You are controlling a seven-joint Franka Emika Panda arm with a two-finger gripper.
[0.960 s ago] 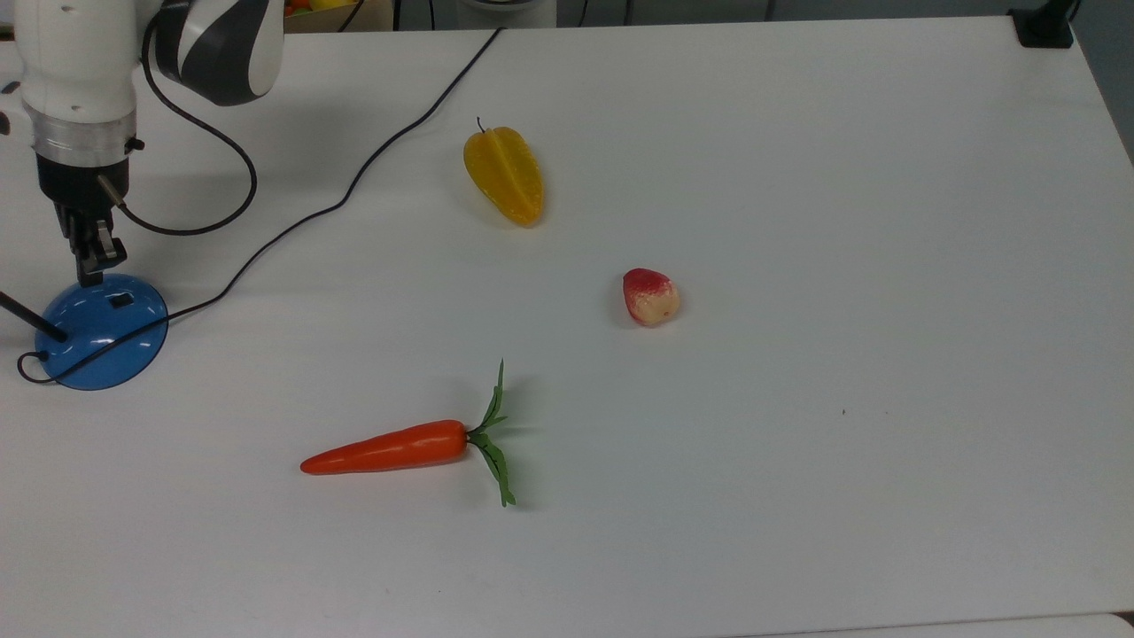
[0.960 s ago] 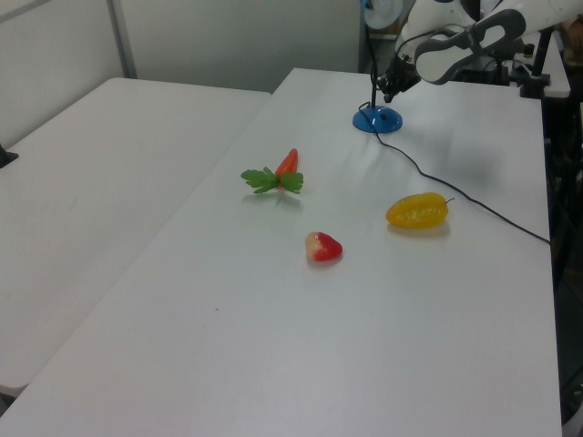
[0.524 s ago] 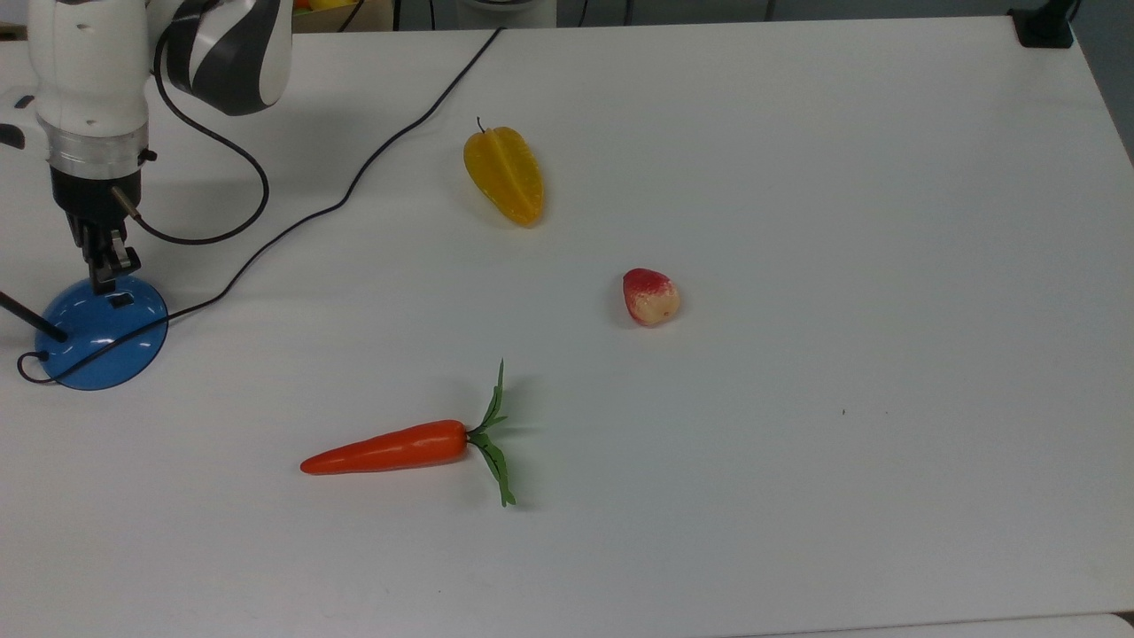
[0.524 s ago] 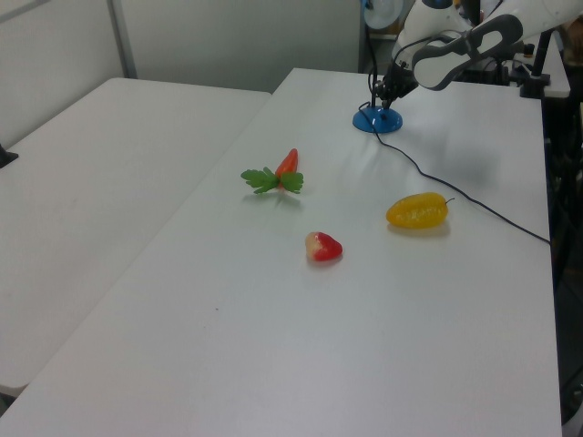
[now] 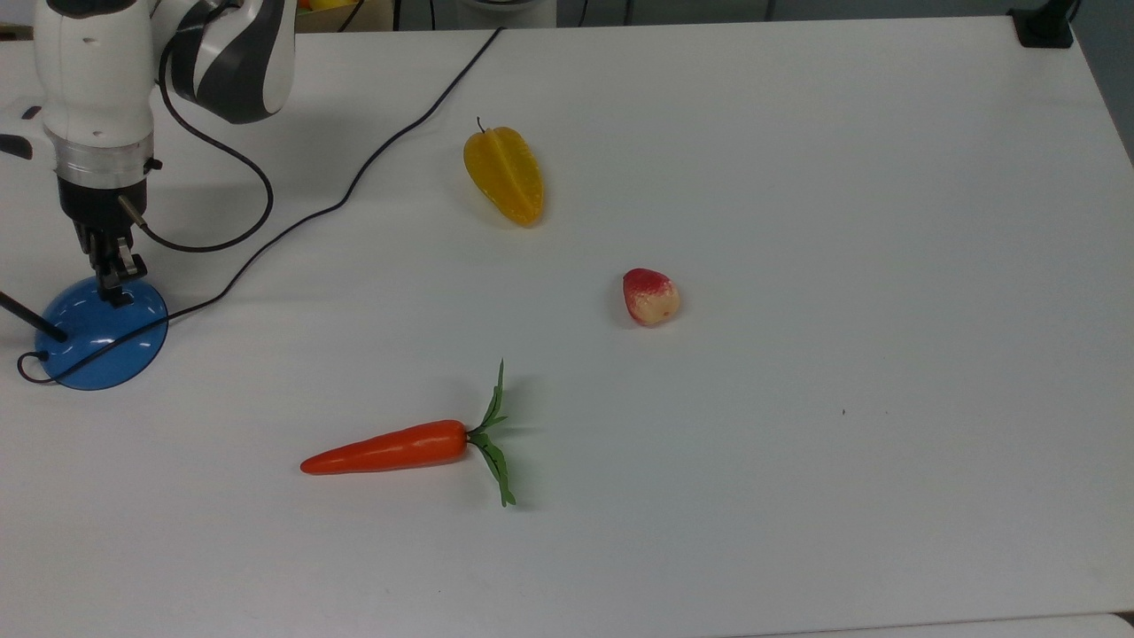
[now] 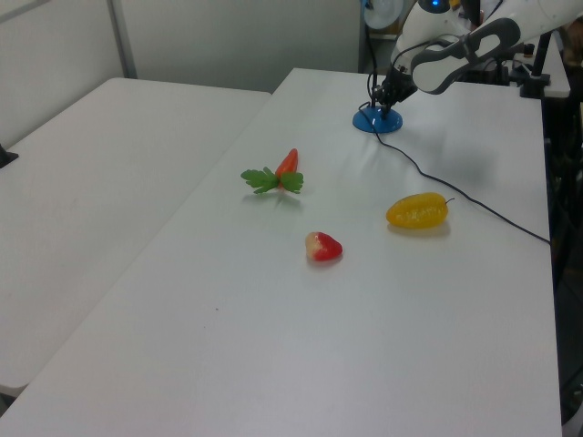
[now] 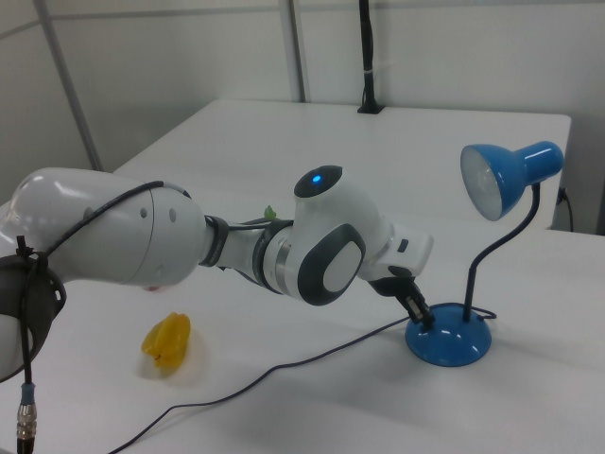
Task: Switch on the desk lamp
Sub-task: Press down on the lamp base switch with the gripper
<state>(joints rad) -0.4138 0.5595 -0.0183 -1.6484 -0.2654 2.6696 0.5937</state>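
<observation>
desk lamp (image 7: 449, 342) blue | carrot (image 5: 390, 449) orange, green leaves | starfruit (image 5: 505, 175) yellow | table (image 5: 797, 177) white

blue desk lamp (image 7: 449, 338), upright, shade unlit, table's edge

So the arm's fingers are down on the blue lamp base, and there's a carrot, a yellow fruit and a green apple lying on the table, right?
Not quite. There is no green apple: the third fruit is red and cream, as the top view shows. The rest holds: the gripper is down on the lamp base, with the carrot and the yellow fruit on the table.
</observation>
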